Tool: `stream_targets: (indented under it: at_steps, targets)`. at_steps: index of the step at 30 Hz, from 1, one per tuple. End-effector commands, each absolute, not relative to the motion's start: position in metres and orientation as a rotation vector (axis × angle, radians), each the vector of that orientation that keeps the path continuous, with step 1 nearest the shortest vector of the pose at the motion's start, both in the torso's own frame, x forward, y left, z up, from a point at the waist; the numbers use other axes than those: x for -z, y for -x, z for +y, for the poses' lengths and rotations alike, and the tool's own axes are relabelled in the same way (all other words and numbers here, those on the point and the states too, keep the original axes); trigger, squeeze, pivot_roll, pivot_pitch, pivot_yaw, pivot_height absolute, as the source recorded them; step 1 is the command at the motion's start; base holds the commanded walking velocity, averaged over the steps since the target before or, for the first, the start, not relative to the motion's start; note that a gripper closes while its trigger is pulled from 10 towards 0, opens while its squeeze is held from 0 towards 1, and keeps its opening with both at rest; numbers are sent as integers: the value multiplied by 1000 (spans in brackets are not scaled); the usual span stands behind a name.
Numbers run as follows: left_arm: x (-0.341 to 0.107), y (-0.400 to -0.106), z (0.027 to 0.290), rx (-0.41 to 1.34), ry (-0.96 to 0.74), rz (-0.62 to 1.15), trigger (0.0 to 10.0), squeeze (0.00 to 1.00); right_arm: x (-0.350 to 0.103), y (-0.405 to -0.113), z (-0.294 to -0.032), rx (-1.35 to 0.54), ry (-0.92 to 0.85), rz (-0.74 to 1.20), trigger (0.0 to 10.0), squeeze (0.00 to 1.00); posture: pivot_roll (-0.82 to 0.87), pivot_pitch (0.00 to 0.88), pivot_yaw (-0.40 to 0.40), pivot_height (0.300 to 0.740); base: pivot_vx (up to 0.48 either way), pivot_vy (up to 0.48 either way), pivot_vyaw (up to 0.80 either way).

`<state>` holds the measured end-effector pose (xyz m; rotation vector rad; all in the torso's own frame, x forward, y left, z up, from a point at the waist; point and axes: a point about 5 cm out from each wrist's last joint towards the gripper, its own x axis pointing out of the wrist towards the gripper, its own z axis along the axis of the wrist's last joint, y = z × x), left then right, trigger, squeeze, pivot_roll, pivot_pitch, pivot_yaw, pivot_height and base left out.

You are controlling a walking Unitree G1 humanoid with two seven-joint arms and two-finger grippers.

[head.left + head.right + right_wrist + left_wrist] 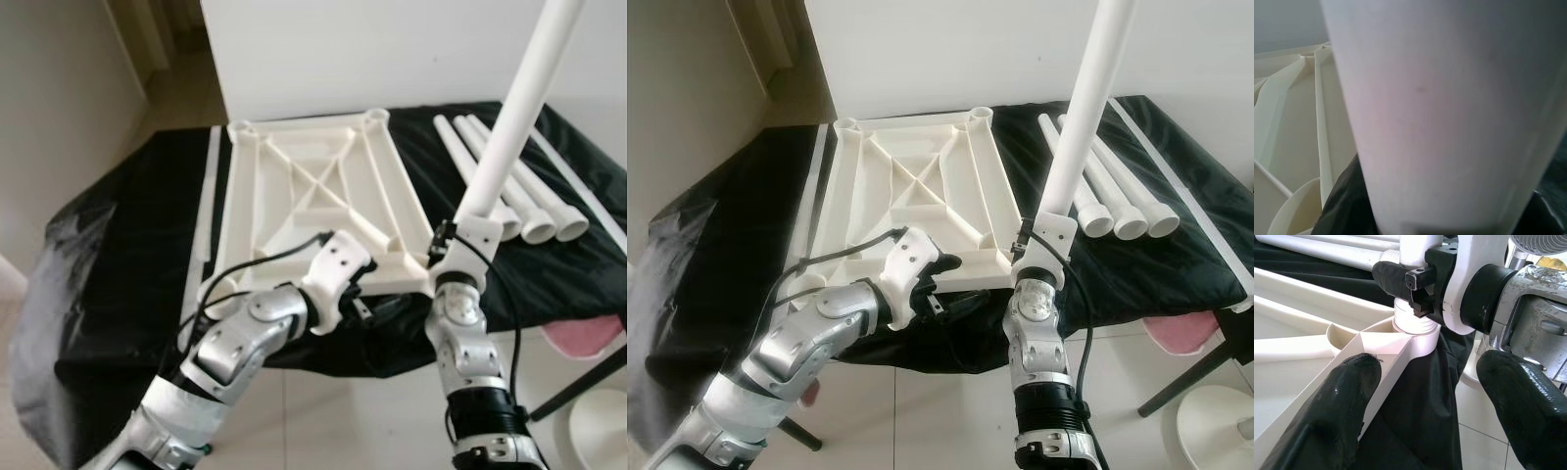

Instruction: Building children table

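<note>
Left eye view: the upside-down tabletop [313,191] lies on the black desk [127,245]. At its 5 o'clock corner, the right end effector [468,217] grips the white leg [509,117].

Left wrist view: the left end effector [1430,406] is wide open, one finger [1337,401] touching the tabletop's rim.

— What's the machine itself like, up close?

— Two silver arms in jointed metal segments. The left arm [240,343] ends in a white wrist block with small dark screw holes, and a thin black cable [257,262] loops over it.

— And the other one?

— The right arm [1034,338] has a ribbed black cuff low down, a round silver joint above, then a white bracket. Its black cable [1084,333] trails beside it. The left fingers [1327,416] are thick, glossy black, rounded pads.
</note>
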<state>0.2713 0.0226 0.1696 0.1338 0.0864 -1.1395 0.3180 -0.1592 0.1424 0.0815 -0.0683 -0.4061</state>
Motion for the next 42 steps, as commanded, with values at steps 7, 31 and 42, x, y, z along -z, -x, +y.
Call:
stream_targets:
  at_steps: [7,31,42]
  targets:
    - [-167,-263,21,1255,-143,99,10000,0,-130,-315,-154,413,-118,-2,10000,0,-94,0,38,740,0,0,0]
    - [-167,-263,27,1233,-149,104,10000,0,-139,-297,-183,91,-62,-157,10000,0,-86,0,44,740,0,0,0]
    - [-158,-263,24,1228,-193,110,10000,0,-140,-303,-199,-222,33,-136,10000,0,-89,0,56,740,0,0,0]
